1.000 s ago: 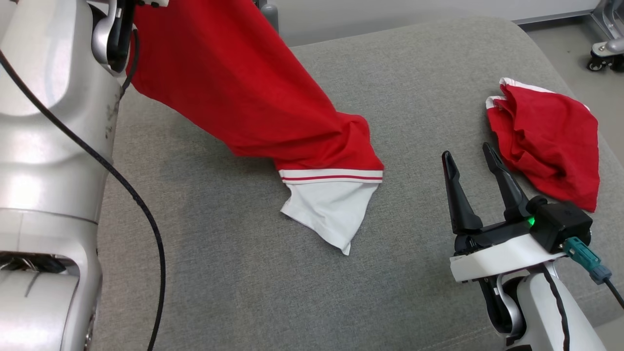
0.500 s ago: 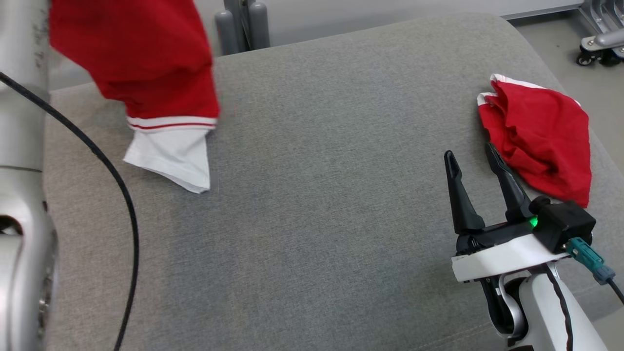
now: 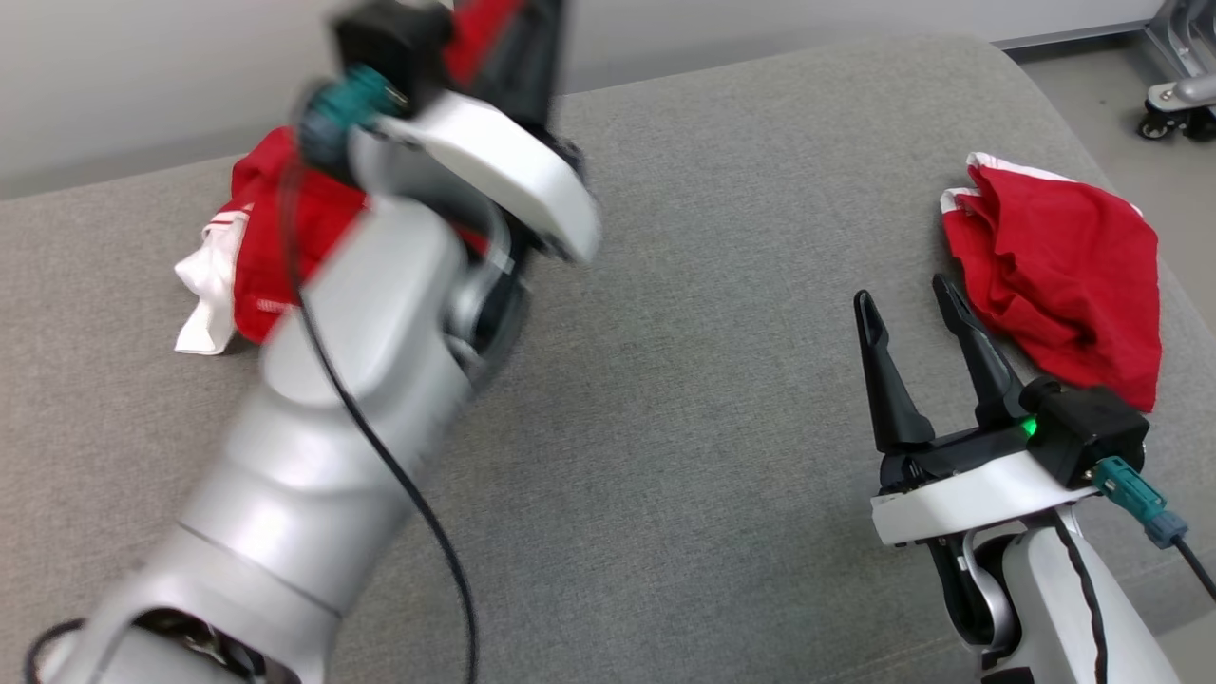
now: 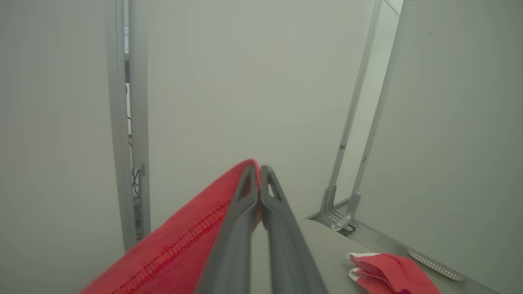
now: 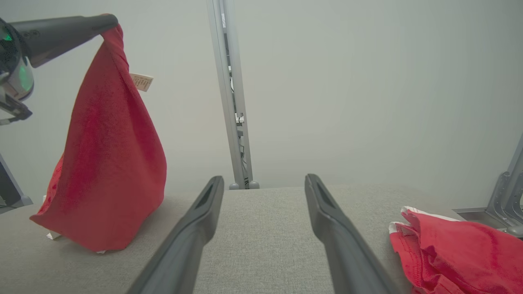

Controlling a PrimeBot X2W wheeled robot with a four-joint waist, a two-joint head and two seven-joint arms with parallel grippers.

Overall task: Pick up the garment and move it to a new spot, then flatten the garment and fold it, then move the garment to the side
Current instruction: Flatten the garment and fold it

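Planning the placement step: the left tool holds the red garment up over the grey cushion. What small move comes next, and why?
Probably lower the left tool toward the middle of the cushion, so the cloth lays out. It is shut on the red garment, whose bottom is bunched on the cushion at its left; the right tool stands open, apart.

You are working in what looks like a robot lab or test cell rather than a home. Plain pale partition panels [image 5: 367, 81] wall in the space. An aluminium frame post [image 5: 229, 102] runs up between two of them, with loose cables [image 4: 131, 179] hanging in the gap beside it. Slanted metal struts [image 4: 361, 122] end in metal feet [image 4: 341, 216] on a smooth grey floor [image 3: 1092, 76]. A wheeled metal base [image 3: 1178, 100] stands off to your far right. Your work surface is a padded grey fabric cushion [image 3: 712, 285], more like furniture upholstery than a tabletop.
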